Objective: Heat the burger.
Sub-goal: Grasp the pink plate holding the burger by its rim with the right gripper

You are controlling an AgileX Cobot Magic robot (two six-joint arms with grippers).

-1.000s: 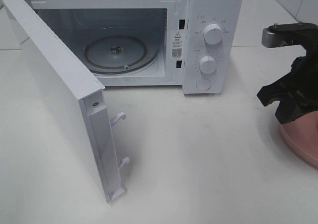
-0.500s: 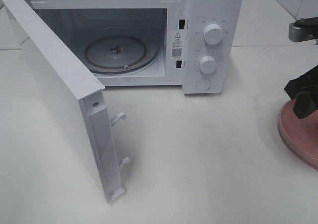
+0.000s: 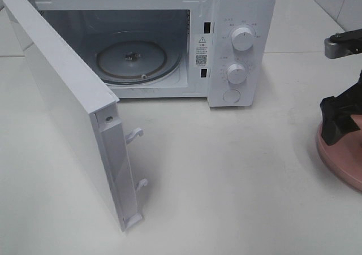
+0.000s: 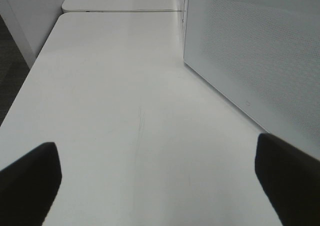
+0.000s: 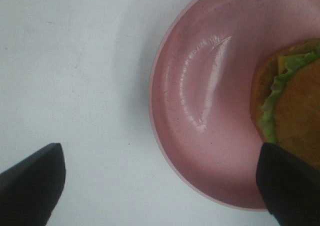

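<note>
Nearest stands the one door (image 3: 62,96) of the microwave (image 3: 243,17), swung wide open toward the front left. Two white latch hooks (image 3: 136,133) stick out of its edge. The left jaws stand released, with both dark fingers (image 4: 27,181) wide apart and nothing between them. They point along the bare tabletop (image 3: 226,181), with the door's dotted face just beside them. This arm does not show in the high view.

At the right edge lies one pink plate (image 3: 339,159). The right arm (image 3: 339,116) hangs over the plate's near-left rim, pointing down. Its jaws are released too: one finger (image 5: 30,183) is over the tabletop, the other over the plate, and nothing is grasped. The single burger (image 5: 295,100) sits on the plate toward one side, with lettuce showing at the bun's edge. It is partly covered by that second finger, and the high view does not show it.

Farther back is the microwave's open cavity, holding one glass turntable (image 3: 136,60). Its panel carries two knobs (image 3: 243,38), one above the other, and one round button (image 3: 231,95) below them.
</note>
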